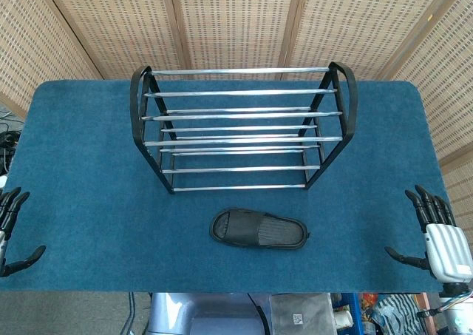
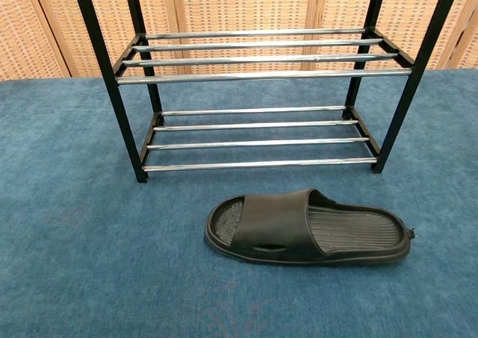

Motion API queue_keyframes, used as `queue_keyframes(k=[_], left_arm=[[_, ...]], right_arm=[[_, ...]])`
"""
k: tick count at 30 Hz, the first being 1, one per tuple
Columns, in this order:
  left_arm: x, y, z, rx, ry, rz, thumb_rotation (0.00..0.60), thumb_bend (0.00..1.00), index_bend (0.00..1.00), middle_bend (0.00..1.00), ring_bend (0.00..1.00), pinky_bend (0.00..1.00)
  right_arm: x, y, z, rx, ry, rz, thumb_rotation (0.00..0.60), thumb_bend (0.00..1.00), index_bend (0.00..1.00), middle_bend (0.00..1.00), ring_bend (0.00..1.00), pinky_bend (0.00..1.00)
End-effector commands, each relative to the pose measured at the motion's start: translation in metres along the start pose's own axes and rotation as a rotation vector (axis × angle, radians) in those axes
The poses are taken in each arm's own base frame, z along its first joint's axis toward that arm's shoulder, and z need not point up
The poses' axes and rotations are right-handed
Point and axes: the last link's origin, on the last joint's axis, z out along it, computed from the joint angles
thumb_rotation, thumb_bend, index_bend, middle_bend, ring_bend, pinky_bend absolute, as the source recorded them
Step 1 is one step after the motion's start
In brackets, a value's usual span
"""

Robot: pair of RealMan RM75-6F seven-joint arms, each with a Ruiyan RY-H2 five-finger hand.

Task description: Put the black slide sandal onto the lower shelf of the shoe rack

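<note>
The black slide sandal (image 1: 259,229) (image 2: 306,228) lies flat on the blue table cover, sole down, just in front of the shoe rack (image 1: 242,125) (image 2: 261,77), its toe end to the left. The rack has black end frames and chrome bars; its lower shelf (image 2: 258,142) holds nothing. My left hand (image 1: 11,228) shows at the left edge of the head view, fingers spread, holding nothing. My right hand (image 1: 437,235) is at the right edge, fingers apart and empty. Both hands are far from the sandal. Neither appears in the chest view.
The blue cover (image 1: 89,172) spans the whole table, with woven screen panels (image 1: 236,24) behind it. Below the table's front edge, clutter (image 1: 310,313) shows on the floor.
</note>
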Motion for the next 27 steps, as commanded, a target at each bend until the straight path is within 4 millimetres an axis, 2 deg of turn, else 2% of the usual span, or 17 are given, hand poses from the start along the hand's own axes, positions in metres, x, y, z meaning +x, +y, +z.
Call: queue_keyframes(k=[1, 6, 8, 9, 11, 12, 13, 16, 19, 22, 27], left_arm=[[0.000, 0.000, 0.000, 0.000, 0.002, 0.000, 0.600, 0.24, 0.00, 0.00, 0.00, 0.00], [0.000, 0.000, 0.000, 0.001, 0.000, -0.001, 0.600, 0.24, 0.00, 0.00, 0.00, 0.00], [0.000, 0.000, 0.000, 0.001, 0.001, -0.001, 0.600, 0.24, 0.00, 0.00, 0.00, 0.00], [0.000, 0.001, 0.001, -0.001, 0.001, 0.000, 0.600, 0.24, 0.00, 0.00, 0.00, 0.00], [0.000, 0.001, 0.001, 0.000, -0.001, -0.001, 0.600, 0.24, 0.00, 0.00, 0.00, 0.00], [0.000, 0.000, 0.002, 0.004, -0.002, -0.002, 0.600, 0.24, 0.00, 0.00, 0.00, 0.00], [0.000, 0.000, 0.003, 0.008, -0.003, -0.002, 0.600, 0.24, 0.00, 0.00, 0.00, 0.00], [-0.001, -0.001, 0.007, 0.014, -0.012, -0.001, 0.600, 0.24, 0.00, 0.00, 0.00, 0.00], [-0.001, -0.002, 0.008, 0.019, -0.013, -0.005, 0.600, 0.24, 0.00, 0.00, 0.00, 0.00], [-0.001, -0.002, 0.009, 0.024, -0.012, -0.006, 0.600, 0.24, 0.00, 0.00, 0.00, 0.00], [-0.002, -0.003, 0.011, 0.028, -0.021, -0.003, 0.600, 0.24, 0.00, 0.00, 0.00, 0.00]], right_arm=[[0.000, 0.000, 0.000, 0.001, -0.001, 0.000, 0.600, 0.00, 0.00, 0.00, 0.00, 0.00], [-0.001, 0.000, -0.001, 0.004, -0.004, -0.003, 0.600, 0.00, 0.00, 0.00, 0.00, 0.00], [-0.002, -0.001, -0.001, 0.006, -0.011, -0.003, 0.600, 0.04, 0.00, 0.00, 0.00, 0.00], [-0.003, -0.001, -0.001, 0.009, -0.019, 0.000, 0.600, 0.10, 0.00, 0.00, 0.00, 0.00], [-0.010, -0.003, 0.001, 0.028, -0.064, 0.011, 0.600, 0.28, 0.00, 0.00, 0.00, 0.00], [-0.016, -0.005, 0.004, 0.050, -0.101, 0.027, 0.600, 0.41, 0.02, 0.01, 0.00, 0.00], [-0.020, -0.006, 0.007, 0.074, -0.132, 0.043, 0.600, 0.54, 0.05, 0.02, 0.00, 0.00], [-0.037, -0.012, 0.024, 0.193, -0.256, 0.089, 0.600, 0.79, 0.14, 0.10, 0.00, 0.07], [-0.052, -0.017, 0.039, 0.292, -0.355, 0.118, 0.600, 0.94, 0.19, 0.15, 0.02, 0.13], [-0.062, -0.021, 0.055, 0.369, -0.408, 0.081, 0.600, 1.00, 0.21, 0.19, 0.06, 0.17], [-0.082, -0.042, 0.078, 0.442, -0.515, 0.040, 0.600, 1.00, 0.22, 0.20, 0.09, 0.20]])
